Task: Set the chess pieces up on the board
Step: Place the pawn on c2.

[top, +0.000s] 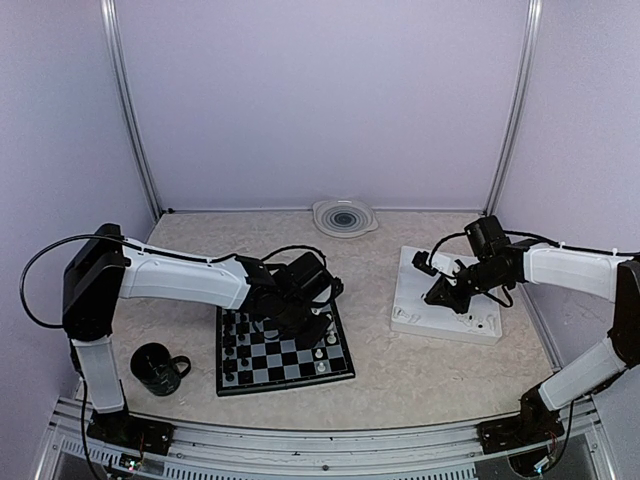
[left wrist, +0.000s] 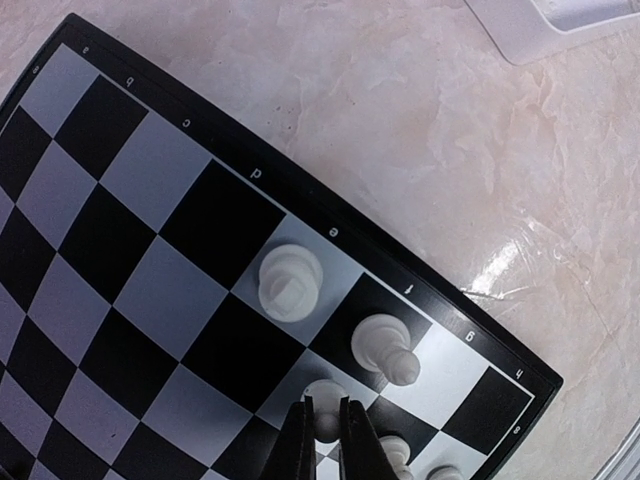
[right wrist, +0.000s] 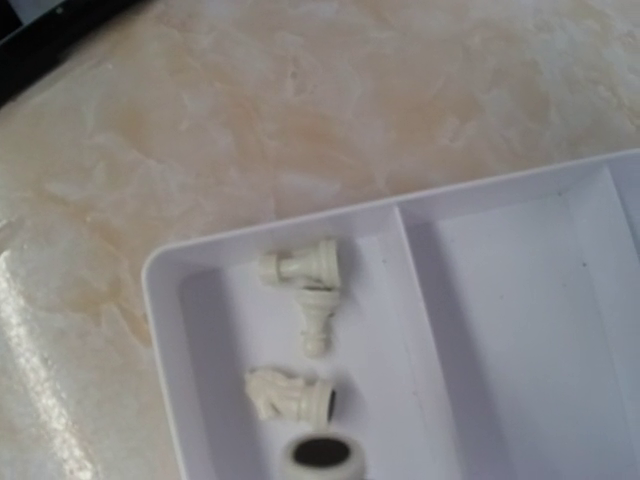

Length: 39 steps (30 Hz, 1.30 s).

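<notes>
- Left fingers (left wrist: 297, 450) pinch a tiny white plastic chessman (left wrist: 325, 415) upright over the black-and-grey checkered board (left wrist: 100, 240), second row in, apparently to seat it.
- Right fingers (top: 441, 291), drawn narrow, hover over the white compartment tray (right wrist: 480, 300) of spare white chessmen (right wrist: 300, 267); a white chessman held at the tips.

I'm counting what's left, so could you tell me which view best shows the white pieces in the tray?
The right wrist view: white pieces lie close and distinct in one tray compartment. Top external barely resolves them; left wrist shows only a tray corner.
</notes>
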Each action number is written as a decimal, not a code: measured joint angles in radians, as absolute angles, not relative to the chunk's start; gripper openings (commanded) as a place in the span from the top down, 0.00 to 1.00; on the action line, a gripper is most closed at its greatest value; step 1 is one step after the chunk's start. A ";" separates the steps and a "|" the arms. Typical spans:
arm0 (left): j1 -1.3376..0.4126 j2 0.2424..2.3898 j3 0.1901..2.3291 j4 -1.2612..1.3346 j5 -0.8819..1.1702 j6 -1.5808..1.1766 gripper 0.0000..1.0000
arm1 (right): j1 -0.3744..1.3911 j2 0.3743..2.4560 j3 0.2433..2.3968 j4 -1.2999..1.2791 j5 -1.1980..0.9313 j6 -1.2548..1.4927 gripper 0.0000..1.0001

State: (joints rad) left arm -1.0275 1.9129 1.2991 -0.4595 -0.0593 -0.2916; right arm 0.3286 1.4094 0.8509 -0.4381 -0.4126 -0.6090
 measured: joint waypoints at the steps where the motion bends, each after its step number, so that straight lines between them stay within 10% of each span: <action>1: -1.028 1.916 1.301 -0.460 -0.059 -0.292 0.92 | 0.329 1.409 0.851 -0.437 -0.411 -0.609 0.92; 15: -1.028 1.924 1.301 -0.488 -0.061 -0.299 0.91 | 0.329 1.409 0.850 -0.435 -0.406 -0.609 0.91; 39: -1.034 1.901 1.385 -0.517 -0.116 -0.322 0.48 | 0.339 1.406 0.857 -0.471 -0.484 -0.627 0.89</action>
